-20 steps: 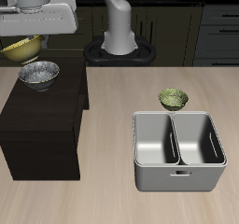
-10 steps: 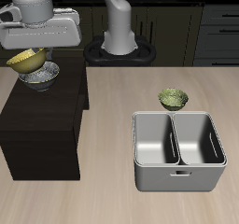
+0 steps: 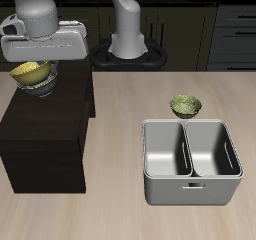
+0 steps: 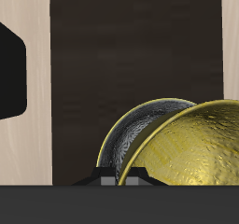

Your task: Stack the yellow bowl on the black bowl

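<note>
The small round golden-yellow bowl with its speckled, glossy inside hangs tilted just over the black bowl, a slightly larger round bowl with a dark outside and a silvery-grey speckled inside. The black bowl stands on the flat top of a dark wooden cabinet at the left side of the table. The gripper pinches the yellow bowl by its rim, probably so the bowl's open hollow faces up and its rounded base can drop into the black bowl's cavity. In the wrist view the yellow bowl overlaps the black one but is off-centre. Nearer the front sits a grey rectangular double bin, metallic and smooth, with a small olive-green bowl just behind it.
</note>
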Controlling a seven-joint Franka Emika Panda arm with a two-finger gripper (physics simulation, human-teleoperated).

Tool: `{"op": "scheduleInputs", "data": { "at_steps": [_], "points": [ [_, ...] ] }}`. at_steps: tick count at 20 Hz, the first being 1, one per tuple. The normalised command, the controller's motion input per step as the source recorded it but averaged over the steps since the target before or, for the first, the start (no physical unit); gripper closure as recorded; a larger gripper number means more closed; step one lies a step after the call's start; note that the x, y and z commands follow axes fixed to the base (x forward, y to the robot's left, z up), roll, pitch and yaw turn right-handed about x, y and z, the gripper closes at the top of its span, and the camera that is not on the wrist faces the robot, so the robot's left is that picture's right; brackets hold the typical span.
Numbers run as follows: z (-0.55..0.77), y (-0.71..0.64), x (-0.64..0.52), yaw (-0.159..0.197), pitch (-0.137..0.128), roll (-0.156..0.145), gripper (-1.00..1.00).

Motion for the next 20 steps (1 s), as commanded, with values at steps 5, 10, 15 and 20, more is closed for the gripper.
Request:
{"op": "scheduleInputs", "data": {
  "at_steps": [5, 10, 15, 20],
  "points": [
    [-0.1, -0.04, -0.04, -0.009, 0.036, -0.012, 1.0],
    [-0.09, 0.01, -0.06, -0.003, 0.047, -0.018, -1.0],
    [0.13, 0.26, -0.2, 0.054, -0.015, 0.025, -1.0],
    [0.22, 0.17, -0.24, -0.016, -0.005, 0.007, -1.0]
  ]
}}
